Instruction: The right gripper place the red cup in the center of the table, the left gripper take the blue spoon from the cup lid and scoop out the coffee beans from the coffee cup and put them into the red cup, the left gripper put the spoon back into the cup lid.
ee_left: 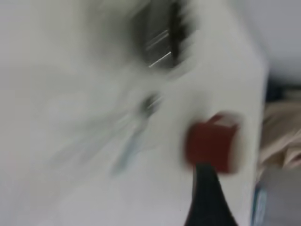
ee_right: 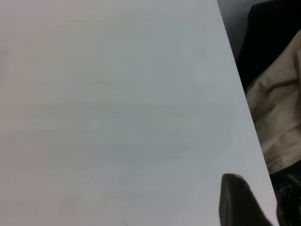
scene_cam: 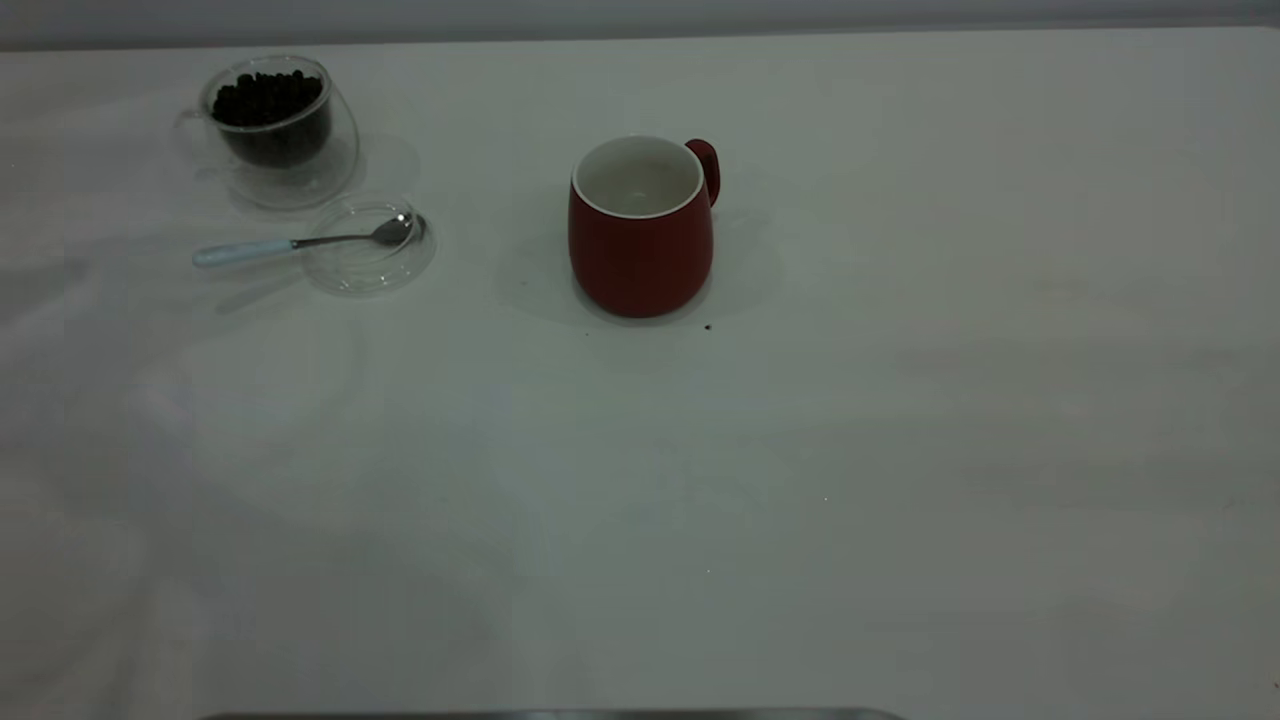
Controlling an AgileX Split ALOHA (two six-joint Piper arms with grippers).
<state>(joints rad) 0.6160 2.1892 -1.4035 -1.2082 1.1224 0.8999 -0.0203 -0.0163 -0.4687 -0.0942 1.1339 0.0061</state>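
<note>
Tabletop point(scene_cam: 900, 450) first: the table is a broad white surface filling nearly the whole exterior view, with a few tiny dark specks, one just in front of the mug. Neither arm shows in that view.

Next in size is the red cup point(scene_cam: 641, 245), upright near the middle of the table toward the far side, its white inside bare and its handle turned to the far right. In the left wrist view it appears as a blurred red block point(ee_left: 211, 147).

Well to its left, near the far-left corner, stands the coffee cup point(scene_cam: 275, 130), clear glass and upright, holding the coffee beans point(scene_cam: 268, 97) as a dark heap inside.

Just in front of that cup lies the cup lid point(scene_cam: 368, 250), flat on the table (close to the glass cup, though whether they touch I cannot tell). The blue spoon point(scene_cam: 300, 242) rests across it, steel bowl inside the lid, pale handle reaching out over the rim to the left.

The left gripper point(ee_left: 207, 197) shows only as a dark finger in its own blurred wrist view; whether its jaws are spread I cannot tell. The right gripper point(ee_right: 240, 202) likewise shows two dark tips near the edge of the bare table, jaws partly open.
</note>
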